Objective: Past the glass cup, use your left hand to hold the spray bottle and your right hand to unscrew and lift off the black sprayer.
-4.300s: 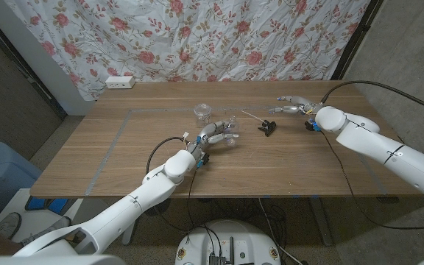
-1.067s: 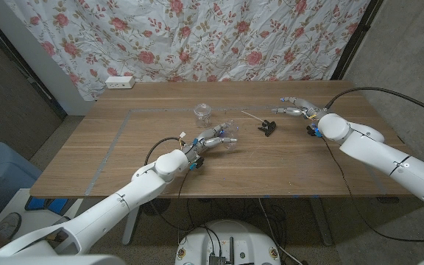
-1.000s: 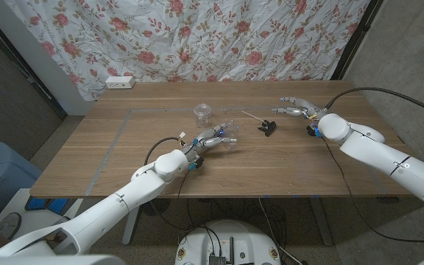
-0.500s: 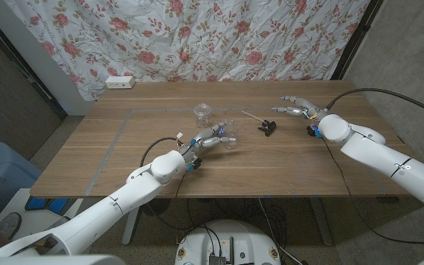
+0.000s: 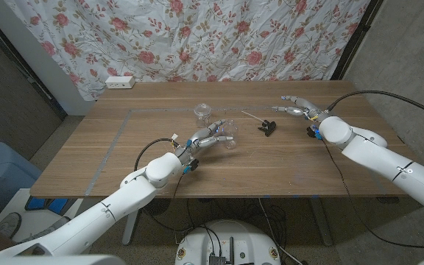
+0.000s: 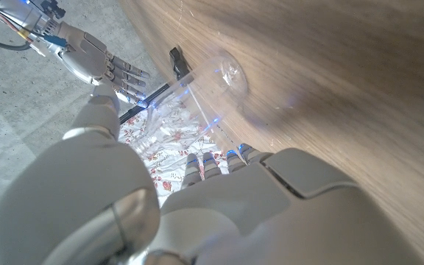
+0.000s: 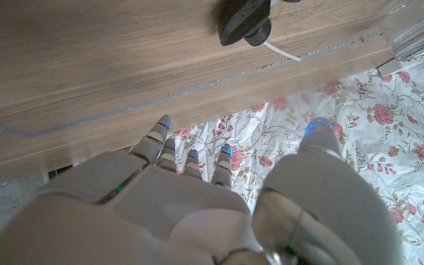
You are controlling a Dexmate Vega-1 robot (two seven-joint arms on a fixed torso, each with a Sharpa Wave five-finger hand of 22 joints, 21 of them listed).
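Both hands low: left hand [image 5: 203,138] fingers around spray bottle [image 5: 223,134]; right hand [image 5: 298,107] fingers apart.

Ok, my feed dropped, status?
Left hand at clear spray bottle, grip unclear. Right hand open. Black sprayer off, on table. Nothing in the way.

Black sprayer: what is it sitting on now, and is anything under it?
The black sprayer lies on the bare wooden table, off the spray bottle, its thin white tube trailing back toward the curtain. Whatever lies directly beneath its body is covered.
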